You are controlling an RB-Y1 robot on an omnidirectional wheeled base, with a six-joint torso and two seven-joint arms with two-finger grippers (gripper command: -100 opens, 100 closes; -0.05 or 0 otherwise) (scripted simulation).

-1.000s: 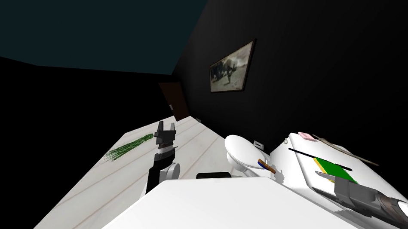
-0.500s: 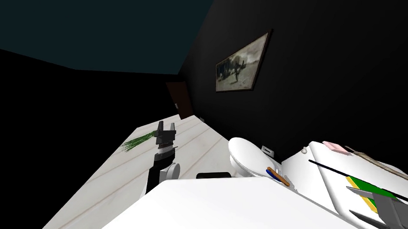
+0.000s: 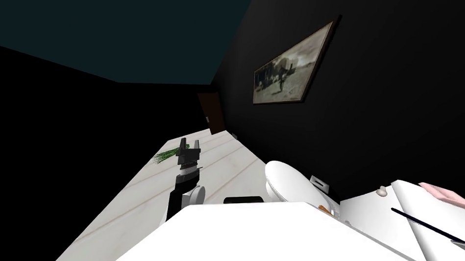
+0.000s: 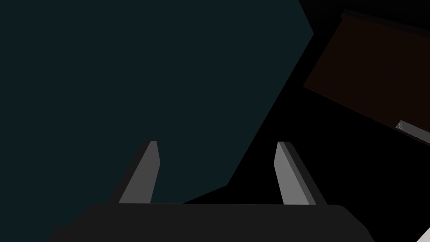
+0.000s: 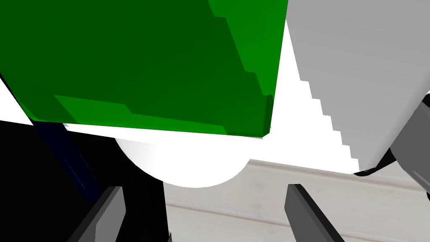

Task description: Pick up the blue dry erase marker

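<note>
Pale plank floor point(image 3: 132, 209), white worktop point(image 3: 368, 218). Left hand point(image 3: 188, 149) released. Right hand point(image 5: 205, 214) released, over green slab point(image 5: 138, 63). Blue marker: judged light, stiff, slick; to be gripped mid-barrel.

Head camera looked roughly level along the room over pale floor point(image 3: 132, 209); left wrist camera faced the far door point(image 4: 369, 71), which both shared. Right wrist camera hugged a green slab point(image 5: 138, 63).

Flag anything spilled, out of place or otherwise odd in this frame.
A ragged green streak lies on the pale plank floor, just past the open left gripper. It looks like something scattered or smeared there. Nothing else stands out.
</note>
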